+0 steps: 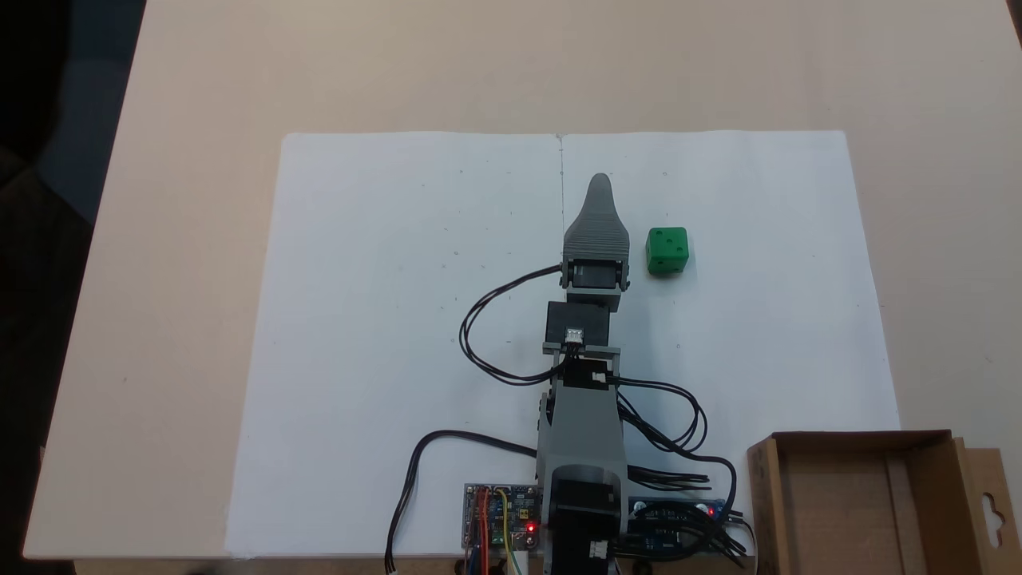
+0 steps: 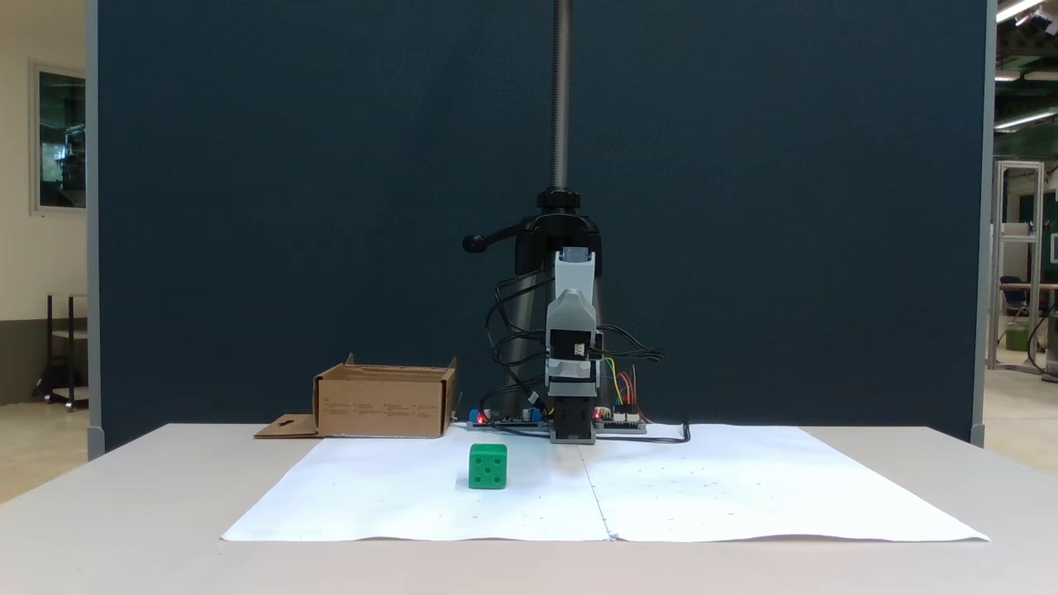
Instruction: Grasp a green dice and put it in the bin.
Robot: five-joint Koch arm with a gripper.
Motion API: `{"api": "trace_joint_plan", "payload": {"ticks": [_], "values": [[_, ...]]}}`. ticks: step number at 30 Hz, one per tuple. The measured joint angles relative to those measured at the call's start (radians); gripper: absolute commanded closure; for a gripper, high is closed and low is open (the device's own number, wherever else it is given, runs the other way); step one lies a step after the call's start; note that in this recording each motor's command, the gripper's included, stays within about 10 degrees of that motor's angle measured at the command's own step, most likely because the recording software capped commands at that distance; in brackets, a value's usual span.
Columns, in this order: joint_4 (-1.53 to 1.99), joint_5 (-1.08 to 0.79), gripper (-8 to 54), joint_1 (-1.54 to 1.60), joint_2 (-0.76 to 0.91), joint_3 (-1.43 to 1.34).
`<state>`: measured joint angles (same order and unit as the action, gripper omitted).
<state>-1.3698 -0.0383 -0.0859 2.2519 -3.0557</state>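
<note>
The green dice (image 1: 667, 250) sits on the white paper, a bright cube with dark pips; it also shows as the green dice (image 2: 488, 466) left of centre. My gripper (image 1: 600, 190) points away from the base and hovers just left of the dice, a small gap apart. Only its top grey jaw is seen from above, so its state stays unclear. Nothing shows between its jaws. The bin (image 1: 858, 438), a shallow brown cardboard box, stands at the bottom right by the arm's base; the bin (image 2: 384, 405) appears at the back left.
White paper sheets (image 1: 399, 319) cover the middle of the beige table (image 1: 160, 239). Circuit boards (image 1: 499, 515) and black cables (image 1: 479, 319) lie around the arm's base. The bin's flap (image 1: 990, 511) has a keyhole cutout. A dark panel (image 2: 248, 207) and a clamp pole (image 2: 562, 99) stand behind.
</note>
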Motion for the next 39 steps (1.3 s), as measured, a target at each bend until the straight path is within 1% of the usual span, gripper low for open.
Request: {"api": "trace_joint_plan", "payload": {"ticks": [4, 39], "values": [[0.049, -0.003, 0.1, 0.026, 0.000, 0.000], [0.049, -0.003, 0.3, 0.060, 0.000, 0.000]]}}
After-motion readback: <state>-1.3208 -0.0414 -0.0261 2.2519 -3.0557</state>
